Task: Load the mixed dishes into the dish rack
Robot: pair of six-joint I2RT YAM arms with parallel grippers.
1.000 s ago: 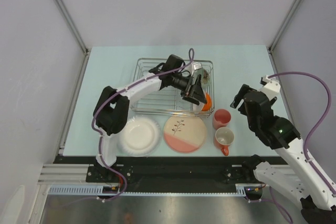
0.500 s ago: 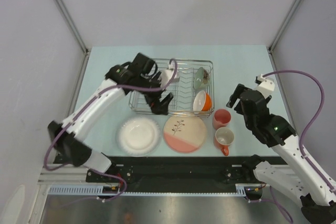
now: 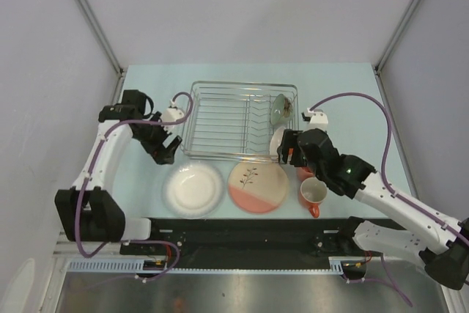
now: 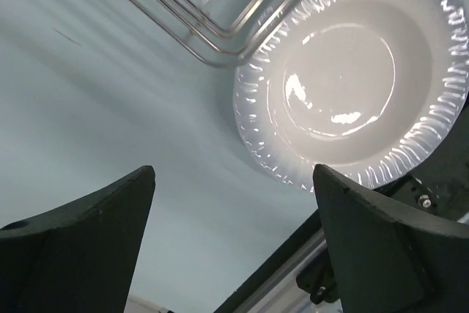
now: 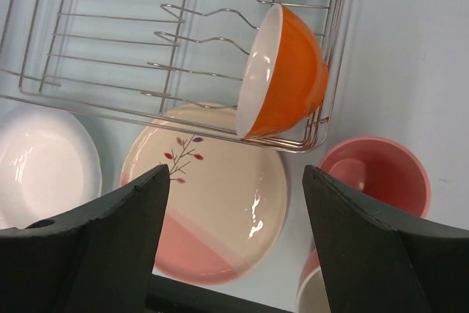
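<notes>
The wire dish rack [image 3: 220, 86] holds a small pale green bowl [image 3: 281, 109] and an orange bowl [image 5: 286, 71], both on edge at its right end. In front of it lie the white ruffled plate [image 3: 194, 188] and the cream plate [image 3: 258, 186] with its salmon segment. The orange mug [image 3: 314, 194] stands at the front right. The pink cup [image 5: 374, 177] is mostly hidden under the right arm in the top view. My left gripper [image 3: 163, 148] hovers open and empty left of the rack, beyond the white plate [image 4: 352, 78]. My right gripper [image 3: 287, 148] is open and empty above the rack's front right corner.
Grey walls close in the table on the left, back and right. The black base rail [image 3: 242, 229] runs along the near edge just in front of the plates. The right arm's purple cable [image 3: 366, 104] arcs over the table's right side.
My left gripper has left the orange bowl in the rack and swung out to the rack's left side. My right gripper has moved left from the table's right side to the rack's front right corner.
</notes>
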